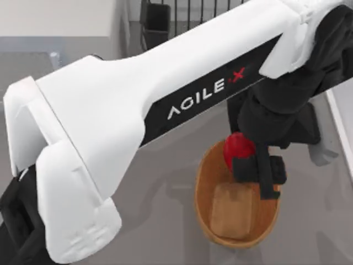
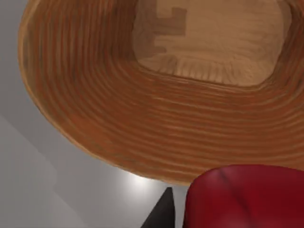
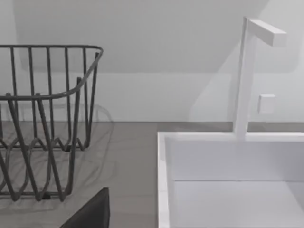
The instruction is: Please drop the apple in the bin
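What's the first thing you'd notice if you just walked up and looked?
The small, glossy red apple pinched in the left gripper, over the far rim of the oval orange-brown wooden bin. The big white left arm stretches across the table above.

1. The left arm (image 1: 138, 110) is being stretched from the lower left across the grey worktop (image 1: 165, 221).
2. The apple (image 1: 237, 148) is being held in the left claw (image 1: 248, 165), clamped between its black fingers.
3. The apple is being hung over the far rim of the bin (image 1: 207, 182).
4. The bin is being seen resting on the worktop right of centre.
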### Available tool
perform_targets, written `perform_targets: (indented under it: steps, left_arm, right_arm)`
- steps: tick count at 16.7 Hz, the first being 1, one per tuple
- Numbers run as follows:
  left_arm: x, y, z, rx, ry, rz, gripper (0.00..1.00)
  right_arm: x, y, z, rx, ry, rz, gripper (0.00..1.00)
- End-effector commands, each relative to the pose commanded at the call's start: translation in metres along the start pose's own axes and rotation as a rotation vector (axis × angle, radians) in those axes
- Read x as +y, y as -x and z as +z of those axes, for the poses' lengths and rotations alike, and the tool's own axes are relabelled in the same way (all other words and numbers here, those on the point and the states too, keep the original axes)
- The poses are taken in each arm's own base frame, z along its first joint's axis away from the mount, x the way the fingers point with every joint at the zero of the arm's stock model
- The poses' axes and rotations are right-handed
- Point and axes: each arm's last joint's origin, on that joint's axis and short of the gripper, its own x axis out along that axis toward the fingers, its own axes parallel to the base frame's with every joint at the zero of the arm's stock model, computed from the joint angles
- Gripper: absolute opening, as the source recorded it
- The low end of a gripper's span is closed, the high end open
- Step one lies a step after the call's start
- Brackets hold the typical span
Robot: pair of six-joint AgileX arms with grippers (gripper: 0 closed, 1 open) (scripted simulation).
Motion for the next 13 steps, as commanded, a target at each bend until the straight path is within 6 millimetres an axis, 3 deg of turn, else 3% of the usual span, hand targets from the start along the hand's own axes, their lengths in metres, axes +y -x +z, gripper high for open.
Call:
perform_targets:
  steps: [8,11,13]
  left_arm:
    - [-0.006,0.005,0.005,-0.028,-0.003,0.026,0.0]
    - [-0.004,-0.009,0.007,-0.037,-0.002,0.032,0.0]
    - [-0.004,-0.029,0.009,-0.024,-0.003,0.023,0.0]
  right_arm:
    - [0.0,0.0,0.0,0.0,0.0,0.0,1.0]
    - [0.0,0.0,0.0,0.0,0.0,0.0,1.0]
    - [0.0,0.0,0.0,0.0,0.0,0.0,1.0]
